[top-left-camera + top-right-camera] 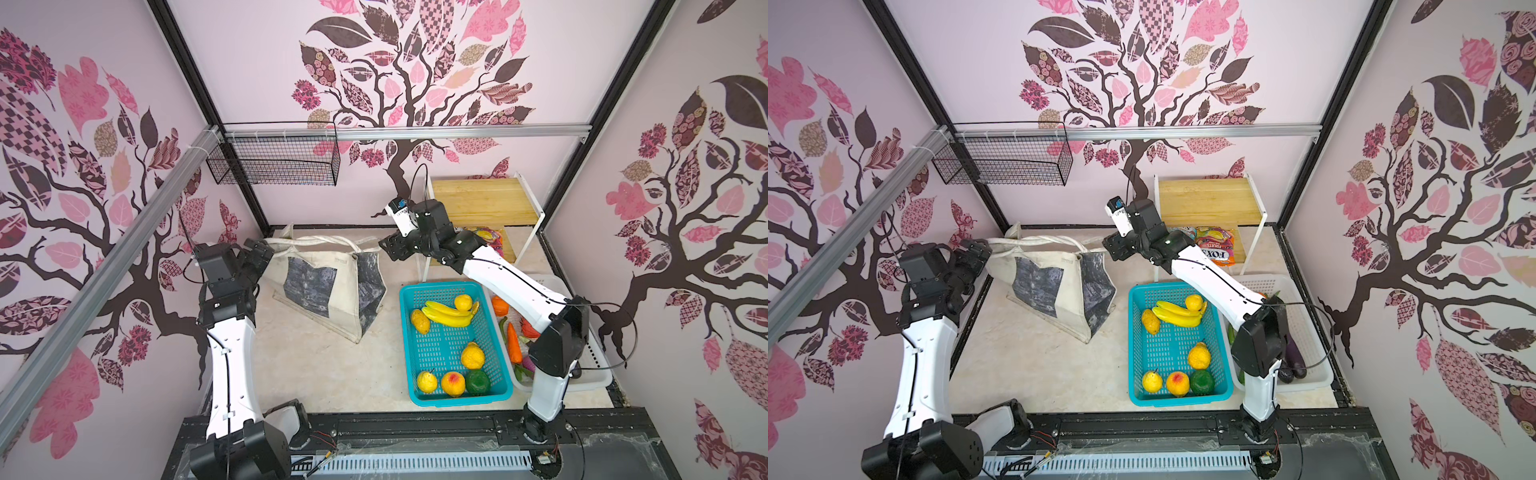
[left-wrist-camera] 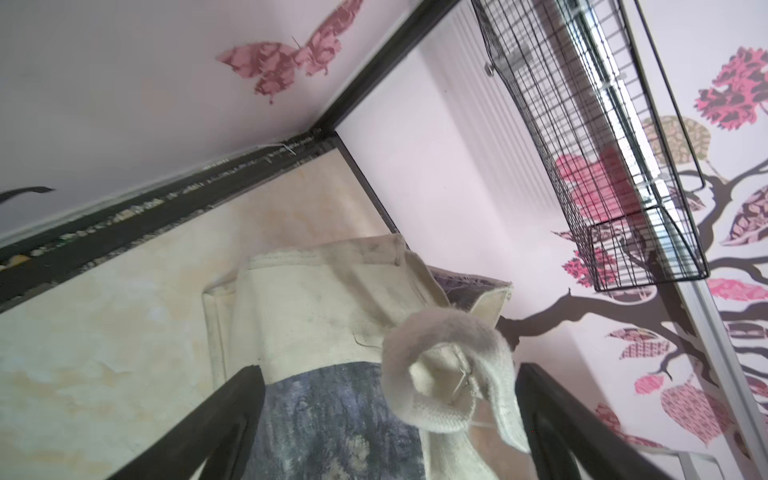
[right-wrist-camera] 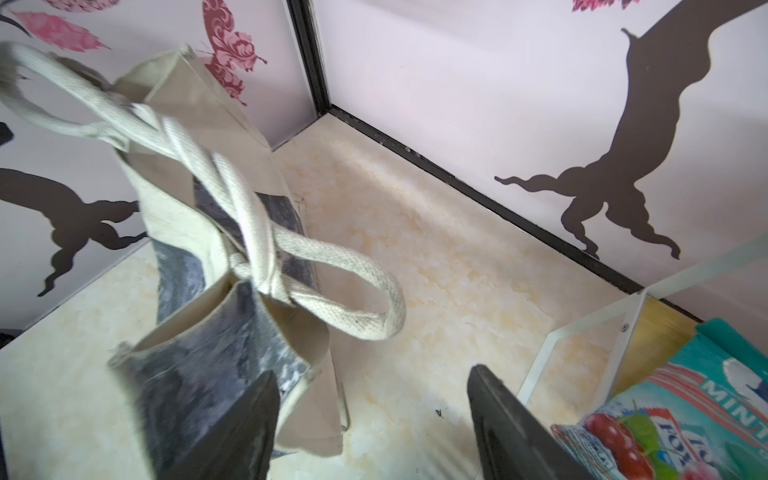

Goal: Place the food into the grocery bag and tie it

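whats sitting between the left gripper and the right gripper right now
The grocery bag stands between the left gripper and the right gripper, its strap handles twisted together across its top. Both top views show it.

Pale pink walls bearing a brown-and-pink tree decal (image 1: 399, 83) enclose a cream marbled floor (image 1: 316, 365); a black wire-mesh basket (image 1: 274, 162) hangs from a silver aluminium rail (image 1: 457, 132), beside a white-framed wooden shelf (image 1: 486, 203)
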Controlling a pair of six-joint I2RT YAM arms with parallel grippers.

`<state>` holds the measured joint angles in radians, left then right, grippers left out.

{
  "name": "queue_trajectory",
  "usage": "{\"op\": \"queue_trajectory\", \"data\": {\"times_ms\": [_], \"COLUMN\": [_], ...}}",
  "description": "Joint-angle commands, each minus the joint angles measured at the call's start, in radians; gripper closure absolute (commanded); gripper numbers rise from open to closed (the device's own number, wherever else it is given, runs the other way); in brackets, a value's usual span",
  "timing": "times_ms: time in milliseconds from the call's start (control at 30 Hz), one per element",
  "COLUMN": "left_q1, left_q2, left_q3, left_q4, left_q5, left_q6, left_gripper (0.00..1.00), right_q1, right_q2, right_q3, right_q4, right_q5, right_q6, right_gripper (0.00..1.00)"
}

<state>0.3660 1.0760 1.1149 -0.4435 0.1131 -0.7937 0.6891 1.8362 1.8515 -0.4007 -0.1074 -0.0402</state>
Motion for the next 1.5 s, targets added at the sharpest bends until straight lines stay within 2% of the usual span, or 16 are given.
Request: {"op": "queue_trajectory", "data": {"times_ms": [0, 100, 167, 367, 467, 533, 633, 700, 867, 933, 1033, 1100, 1167, 1233, 1333, 1467], "left_q1": [0.008, 0.011, 0.011, 0.002, -0.019, -0.036, -0.089, -0.134, -0.209, -0.282, -0.452, -0.558, -0.608, -0.610, -0.610, -0.610], "left_q2": [-0.075, -0.116, -0.151, -0.292, -0.340, -0.376, -0.447, -0.469, -0.471, -0.470, -0.470, -0.425, -0.364, -0.336, -0.325, -0.315], "left_q3": [0.004, 0.029, 0.056, 0.093, 0.103, 0.062, -0.080, -0.130, -0.267, -0.326, -0.389, -0.405, -0.398, -0.421, -0.510, -0.574], "left_q4": [-0.032, -0.089, -0.132, -0.188, -0.244, -0.242, -0.082, -0.052, -0.036, -0.021, 0.024, 0.048, 0.041, 0.091, 0.213, 0.258], "left_q5": [-0.117, -0.154, -0.164, -0.133, -0.069, 0.020, 0.128, 0.144, 0.113, 0.010, -0.235, -0.411, -0.526, -0.545, -0.578, -0.657], "left_q6": [0.033, 0.073, 0.125, 0.256, 0.302, 0.341, 0.356, 0.389, 0.395, 0.384, 0.417, 0.448, 0.457, 0.457, 0.488, 0.514], "left_gripper": [0.02, 0.02, 0.02, 0.02, 0.02, 0.02, 0.02, 0.02, 0.02, 0.02, 0.02, 0.02, 0.02, 0.02, 0.02, 0.02], "right_q1": [0.020, 0.044, 0.056, 0.058, 0.053, 0.040, -0.045, -0.086, -0.127, -0.207, -0.426, -0.524, -0.539, -0.539, -0.539, -0.539], "right_q2": [-0.097, -0.160, -0.224, -0.459, -0.595, -0.686, -0.807, -0.853, -0.893, -0.887, -0.906, -0.934, -0.960, -0.963, -0.945, -0.963], "right_q3": [-0.007, -0.043, -0.088, -0.299, -0.447, -0.564, -0.745, -0.808, -0.928, -0.964, -1.052, -1.096, -1.119, -1.135, -1.173, -1.297], "right_q4": [-0.013, -0.002, 0.015, 0.018, 0.011, 0.021, 0.075, 0.062, 0.035, 0.047, 0.121, 0.167, 0.192, 0.203, 0.249, 0.468], "right_q5": [-0.049, -0.015, 0.009, 0.076, 0.127, 0.145, 0.091, 0.106, 0.256, 0.223, 0.035, -0.017, 0.107, 0.216, 0.288, 0.408], "right_q6": [-0.022, -0.028, -0.023, 0.065, 0.105, 0.137, 0.192, 0.217, 0.214, 0.251, 0.328, 0.353, 0.320, 0.294, 0.290, 0.281], "right_gripper": [0.15, 0.13, 0.01, 0.00, 0.00, 0.00, 0.00, 0.00, 0.00, 0.00, 0.01, 0.02, 0.02, 0.01, 0.00, 0.00]}}
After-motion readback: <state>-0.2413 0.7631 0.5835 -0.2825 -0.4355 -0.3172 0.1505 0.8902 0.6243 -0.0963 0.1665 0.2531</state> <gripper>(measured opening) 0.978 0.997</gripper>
